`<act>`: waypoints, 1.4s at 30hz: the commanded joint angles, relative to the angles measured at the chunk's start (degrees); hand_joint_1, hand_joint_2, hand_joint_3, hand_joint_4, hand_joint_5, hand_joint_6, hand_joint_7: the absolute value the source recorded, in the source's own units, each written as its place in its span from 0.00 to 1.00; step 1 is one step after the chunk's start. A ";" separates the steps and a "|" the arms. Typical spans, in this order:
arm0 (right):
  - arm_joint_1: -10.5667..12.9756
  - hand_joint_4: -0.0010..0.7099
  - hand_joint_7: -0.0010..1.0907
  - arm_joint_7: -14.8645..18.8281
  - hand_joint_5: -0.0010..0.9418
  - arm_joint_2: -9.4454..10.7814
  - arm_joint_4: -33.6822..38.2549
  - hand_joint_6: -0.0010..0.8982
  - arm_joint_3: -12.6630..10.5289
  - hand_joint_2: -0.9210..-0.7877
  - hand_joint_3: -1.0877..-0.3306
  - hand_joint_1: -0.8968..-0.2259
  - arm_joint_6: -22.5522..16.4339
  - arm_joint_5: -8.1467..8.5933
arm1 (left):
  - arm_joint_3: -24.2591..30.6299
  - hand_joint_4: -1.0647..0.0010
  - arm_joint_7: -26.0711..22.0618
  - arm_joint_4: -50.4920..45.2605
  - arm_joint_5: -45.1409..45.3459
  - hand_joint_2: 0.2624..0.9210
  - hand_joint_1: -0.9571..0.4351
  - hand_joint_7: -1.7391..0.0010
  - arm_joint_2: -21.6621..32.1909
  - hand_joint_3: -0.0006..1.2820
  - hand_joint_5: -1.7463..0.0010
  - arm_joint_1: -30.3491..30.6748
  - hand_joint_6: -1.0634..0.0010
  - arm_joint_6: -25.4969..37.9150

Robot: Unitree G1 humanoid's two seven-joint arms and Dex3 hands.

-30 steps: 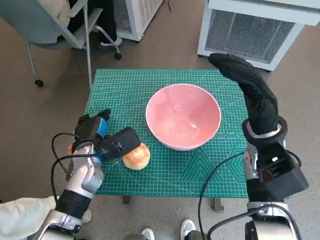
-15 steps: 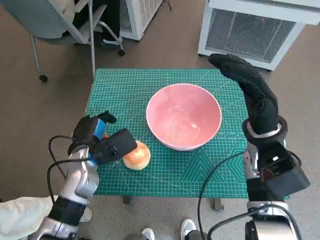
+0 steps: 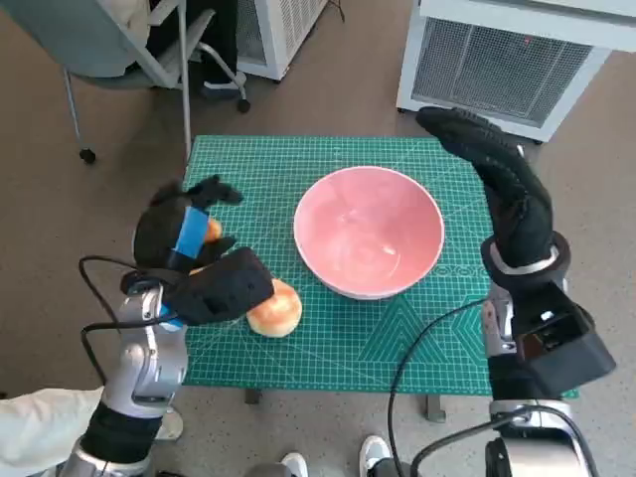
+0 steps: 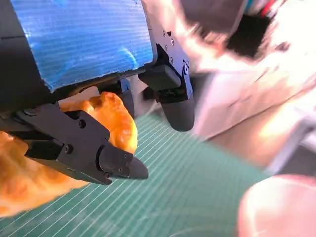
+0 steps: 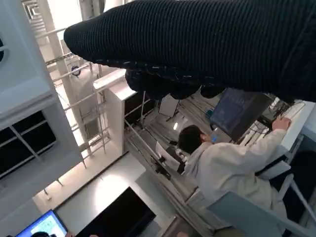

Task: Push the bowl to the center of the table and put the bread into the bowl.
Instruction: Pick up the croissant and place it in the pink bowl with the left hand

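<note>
Bread (image 4: 106,121) gripped inside left hand's (image 3: 184,238) fingers (image 4: 89,148), lifted beside bowl (image 3: 369,231)

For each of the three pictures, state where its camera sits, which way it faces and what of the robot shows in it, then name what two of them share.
Head view: on the robot's head, facing steeply down at the green mat with the pink bowl; both forearms, left hand and right hand show.
Left wrist view: behind the left hand, facing the mat; its fingers hold a piece of bread.
Right wrist view: behind the right hand, facing the room and a seated person.
Shared: head and left wrist views both show mat and bowl.
</note>
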 commanded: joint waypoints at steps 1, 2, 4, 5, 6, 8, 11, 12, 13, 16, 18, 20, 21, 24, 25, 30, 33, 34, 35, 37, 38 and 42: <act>0.71 0.36 0.41 -0.22 0.00 0.01 0.64 0.10 -0.28 0.00 0.39 0.51 -0.22 -0.91 | 0.79 0.26 1.28 -2.90 0.46 0.99 0.69 0.44 0.08 0.02 0.32 0.30 0.37 -2.60; 0.72 0.36 0.41 -0.27 0.00 0.02 0.67 0.10 -0.32 0.00 0.39 0.51 -0.27 -0.99 | 0.87 0.25 1.40 -3.09 0.40 0.99 0.69 0.43 0.07 0.02 0.33 0.28 0.38 -3.04; 0.82 0.36 0.41 -0.37 0.00 0.01 0.65 0.10 -0.41 0.00 0.39 0.51 -0.35 -1.18 | 1.05 0.24 1.57 -3.61 0.23 0.99 0.69 0.40 0.04 0.02 0.35 0.25 0.40 -3.97; 0.95 0.36 0.41 -0.44 0.00 -0.02 0.54 0.10 -0.46 0.00 0.39 0.50 -0.37 -1.29 | 1.22 0.23 1.63 -3.92 -0.01 1.00 0.69 0.39 -0.03 0.02 0.36 0.21 0.41 -4.53; 1.02 0.36 0.41 -0.49 0.00 -0.02 0.51 0.10 -0.49 0.00 0.39 0.50 -0.38 -1.39 | 1.37 0.23 1.66 -4.07 -0.19 1.00 0.69 0.38 -0.09 0.02 0.37 0.16 0.42 -4.97; 1.17 0.36 0.41 -0.63 0.00 -0.04 0.46 0.09 -0.59 0.00 0.39 0.50 -0.44 -1.60 | 1.71 0.22 1.80 -4.26 -0.54 1.00 0.69 0.36 -0.27 0.02 0.39 0.01 0.43 -5.81; 1.21 0.36 0.41 -0.97 0.00 -0.08 0.48 0.09 -0.79 0.00 0.39 0.49 -0.38 -2.00 | 2.08 0.22 1.93 -4.43 -0.64 1.00 0.69 0.35 -0.52 0.02 0.40 -0.40 0.44 -7.06; 1.18 0.36 0.41 -1.07 0.00 -0.07 0.51 0.09 -0.84 0.00 0.39 0.49 -0.34 -2.12 | 2.18 0.22 1.92 -4.41 -0.67 1.00 0.69 0.35 -0.60 0.02 0.40 -0.58 0.44 -7.42; 1.21 0.36 0.41 -1.17 0.00 -0.08 0.46 0.09 -0.90 0.00 0.39 0.49 -0.30 -2.25 | 2.21 0.21 1.90 -4.36 -0.67 1.00 0.69 0.35 -0.67 0.02 0.39 -0.92 0.44 -7.81; 1.17 0.36 0.40 -1.46 0.00 -0.11 0.63 0.09 -1.05 0.00 0.39 0.49 -0.32 -2.65 | 2.13 0.22 1.73 -4.03 -0.52 0.99 0.69 0.37 -0.92 0.02 0.38 -2.05 0.43 -8.58; 1.13 0.36 0.40 -1.68 0.00 -0.13 0.77 0.09 -1.14 0.00 0.39 0.48 -0.36 -2.93 | 1.63 0.22 1.49 -3.47 -0.20 0.99 0.69 0.38 -1.29 0.02 0.37 -3.55 0.41 -8.88; 1.21 0.36 0.40 -1.85 0.00 -0.09 0.66 0.09 -1.13 0.00 0.39 0.48 -0.32 -3.08 | 0.37 0.23 1.21 -2.67 0.62 0.99 0.69 0.40 -1.98 0.02 0.36 -5.82 0.40 -8.99; 1.24 0.36 0.40 -1.93 0.00 -0.08 0.63 0.09 -1.11 0.00 0.39 0.48 -0.32 -3.13 | -0.15 0.23 1.13 -2.35 0.94 0.99 0.69 0.41 -2.26 0.02 0.36 -6.66 0.39 -9.01; 1.36 0.36 0.40 -2.21 0.00 0.00 0.42 0.09 -1.01 0.00 0.39 0.48 -0.30 -3.33 | -1.68 0.23 0.75 -1.54 1.59 0.99 0.69 0.42 -3.23 0.02 0.35 -8.99 0.39 -8.88; 1.45 0.36 0.40 -2.31 0.00 0.04 0.28 0.09 -0.98 0.00 0.39 0.48 -0.29 -3.40 | -2.50 0.23 0.50 -1.12 1.97 0.99 0.69 0.41 -3.79 0.02 0.35 -10.16 0.39 -8.74; 1.73 0.36 0.40 -2.67 0.00 0.11 -0.10 0.09 -0.90 0.00 0.39 0.48 -0.37 -3.65 | -5.76 0.22 -0.49 1.27 3.99 1.00 0.69 0.37 -5.87 0.02 0.37 -14.99 0.42 -8.52; 1.93 0.36 0.40 -2.86 0.00 0.00 -0.31 0.09 -0.90 0.00 0.39 0.48 -0.45 -3.72 | -7.82 0.22 -0.56 3.78 4.84 0.99 0.69 0.36 -7.03 0.02 0.39 -17.87 0.43 -9.55; 2.00 0.36 0.41 -2.91 0.00 -0.03 -0.40 0.09 -0.90 0.00 0.39 0.48 -0.47 -3.72 | -8.37 0.22 -0.47 4.71 5.09 1.00 0.69 0.35 -7.37 0.02 0.40 -18.64 0.43 -9.94; 2.13 0.36 0.41 -2.97 0.00 -0.07 -0.58 0.09 -0.92 0.00 0.39 0.48 -0.48 -3.74 | -9.08 0.22 -0.31 6.02 5.38 1.00 0.69 0.34 -7.77 0.02 0.40 -19.55 0.43 -10.52; 2.41 0.36 0.41 -3.12 0.00 -0.15 -1.01 0.09 -1.00 0.00 0.39 0.48 -0.47 -3.84 | -10.41 0.22 -0.03 8.97 5.78 1.00 0.69 0.32 -8.59 0.02 0.42 -21.31 0.44 -11.68; 2.62 0.36 0.41 -3.26 0.00 -0.20 -1.32 0.09 -1.06 0.00 0.39 0.48 -0.51 -3.96 | -11.18 0.22 0.13 10.93 6.00 1.00 0.69 0.31 -9.13 0.02 0.42 -22.32 0.44 -12.29; 3.16 0.36 0.41 -3.71 0.00 -0.40 -2.34 0.09 -1.20 0.00 0.39 0.49 -0.40 -4.32 | -13.07 0.24 0.94 16.31 6.30 1.00 0.69 0.31 -10.69 0.02 0.41 -24.71 0.45 -14.06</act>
